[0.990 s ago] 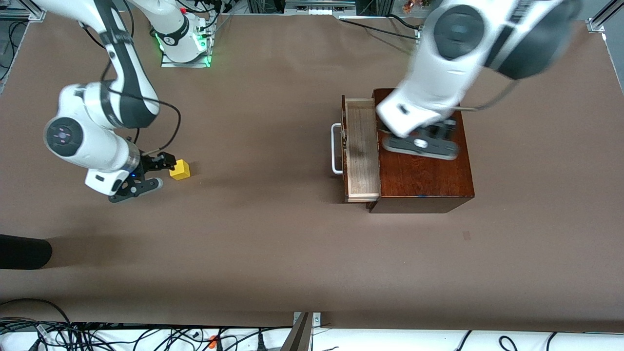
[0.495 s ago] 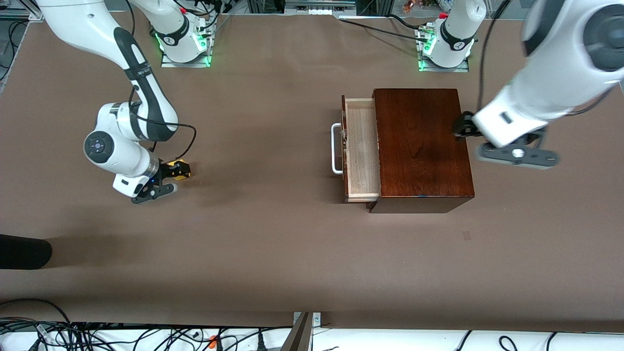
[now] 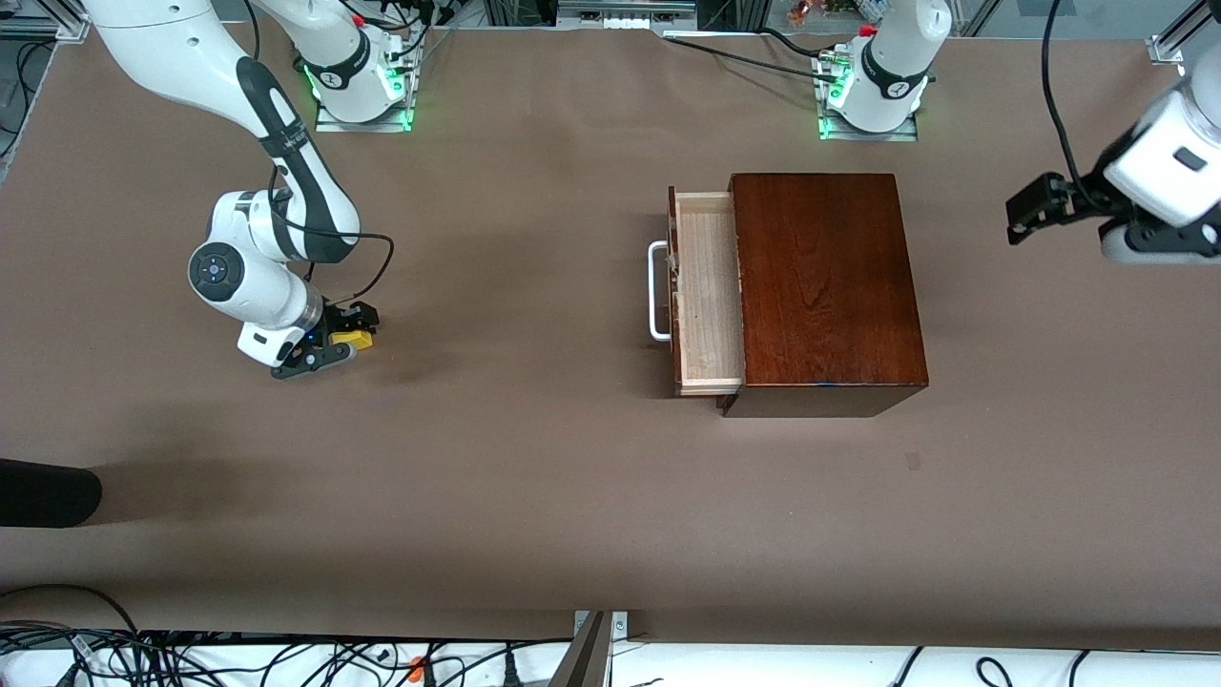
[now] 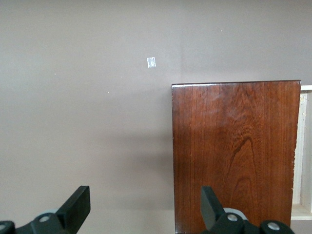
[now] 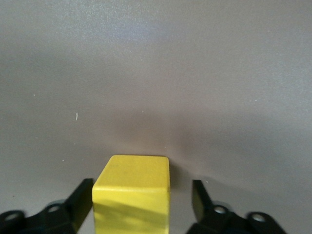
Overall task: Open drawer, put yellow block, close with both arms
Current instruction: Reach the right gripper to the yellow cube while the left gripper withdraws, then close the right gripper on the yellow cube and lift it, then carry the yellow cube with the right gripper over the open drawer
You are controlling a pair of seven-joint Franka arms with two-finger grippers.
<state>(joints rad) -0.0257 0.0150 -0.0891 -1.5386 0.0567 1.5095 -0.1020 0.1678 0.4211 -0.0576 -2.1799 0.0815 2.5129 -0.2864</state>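
— Right gripper [image 3: 349,334] is doing what?

— It is sitting low at the table [image 3: 534,477], straddling the yellow block [image 5: 132,190] with its jaws partly open. One finger [image 5: 80,195] is lying against the block's side, and a gap is showing at the other finger.

— Where is the block sitting?

— It is resting on the table toward the right arm's end, well apart from the wooden box [image 3: 825,286].

— Is any writing showing?

— Small lettering is running along the right arm's dark band [image 3: 277,143], too small to read. A tiny pale tag [image 4: 151,62] is lying on the table near the box, and I cannot tell what it says.

— And the drawer [image 3: 708,286]?

— It is standing pulled out, its pale inside showing bare and its white handle [image 3: 656,291] pointing toward the right arm's end.

— The left gripper [image 4: 144,192]?

— It is hanging with its jaws wide over the table at the left arm's end. Nothing is lying between block and drawer. Cables [image 3: 191,658] are trailing along the table's near edge.
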